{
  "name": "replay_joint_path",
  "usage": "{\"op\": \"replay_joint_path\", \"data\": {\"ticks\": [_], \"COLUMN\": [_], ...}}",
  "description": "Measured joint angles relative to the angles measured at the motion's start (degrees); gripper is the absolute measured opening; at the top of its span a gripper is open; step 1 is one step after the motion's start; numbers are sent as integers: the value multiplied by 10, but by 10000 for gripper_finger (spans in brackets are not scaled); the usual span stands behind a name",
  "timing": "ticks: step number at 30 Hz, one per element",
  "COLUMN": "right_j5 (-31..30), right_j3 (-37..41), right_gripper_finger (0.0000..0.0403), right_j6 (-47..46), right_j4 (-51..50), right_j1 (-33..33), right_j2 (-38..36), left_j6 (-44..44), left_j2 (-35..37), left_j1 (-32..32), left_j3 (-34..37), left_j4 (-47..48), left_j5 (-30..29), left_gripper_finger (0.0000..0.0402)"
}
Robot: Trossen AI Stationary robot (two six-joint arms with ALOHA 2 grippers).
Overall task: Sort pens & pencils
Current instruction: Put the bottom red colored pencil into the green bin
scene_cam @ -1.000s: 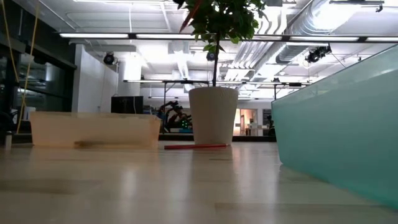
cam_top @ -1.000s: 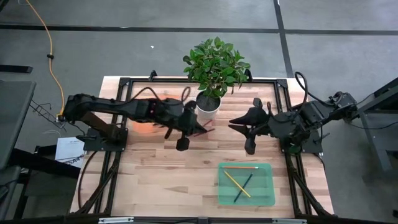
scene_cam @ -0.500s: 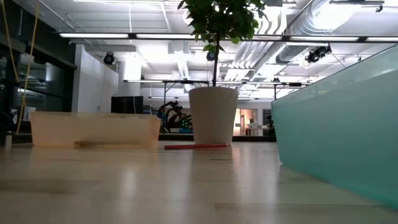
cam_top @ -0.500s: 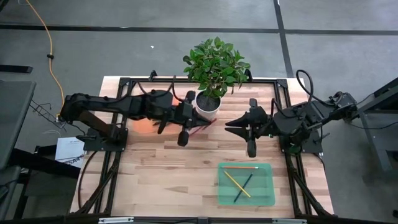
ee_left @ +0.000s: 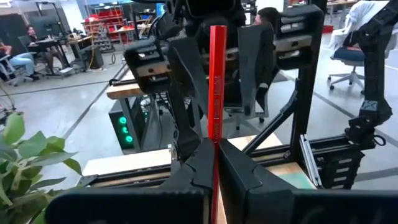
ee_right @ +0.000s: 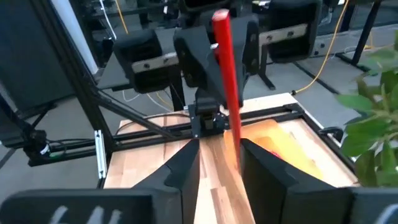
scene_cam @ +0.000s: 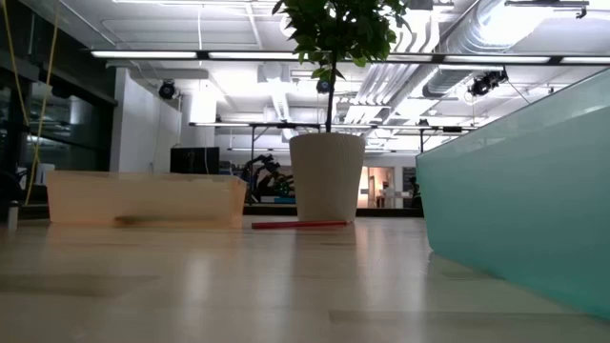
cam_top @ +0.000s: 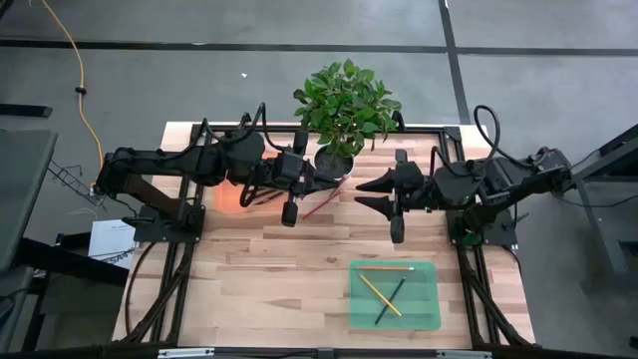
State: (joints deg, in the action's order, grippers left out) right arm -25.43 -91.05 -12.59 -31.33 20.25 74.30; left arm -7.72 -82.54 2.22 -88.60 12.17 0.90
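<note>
- My left fingers [ee_left: 214, 146] are clenched on the red pencil [ee_left: 216, 81]. It stands roughly upright across their tips, off the tabletop.
- My right fingers [ee_right: 219, 146] face them, spread, with the pencil just in front of their tips. No grip there yet, as far as I can judge.
- Step in hand looks like a mid-air handover, left to right.
- To do it well: centre the pencil in the right gap, since it sits closer to one finger. Clamp clear of the left tips.
- Left lets go only once the right grip is firm.
- Likely target: the green tray [cam_top: 354, 299], below my right fingers, already holding pencils [cam_top: 379, 294].
</note>
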Motion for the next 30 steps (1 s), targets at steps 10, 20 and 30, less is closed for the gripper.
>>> {"op": "replay_joint_path", "data": {"ticks": [10, 20, 30], "right_j5": [12, 37, 78], "right_j3": [0, 0, 0], "right_gripper_finger": [117, 118, 118], "right_j6": [56, 66, 75], "right_j4": [77, 94, 126], "right_j1": [-11, -37, -53], "right_j2": [6, 12, 14], "left_j6": [0, 0, 0], "left_j2": [0, 0, 0], "left_j1": [-1, -1, -1], "left_j3": [0, 0, 0], "left_j4": [-3, -4, -4], "left_j5": [6, 6, 6], "left_gripper_finger": [3, 3, 3]}}
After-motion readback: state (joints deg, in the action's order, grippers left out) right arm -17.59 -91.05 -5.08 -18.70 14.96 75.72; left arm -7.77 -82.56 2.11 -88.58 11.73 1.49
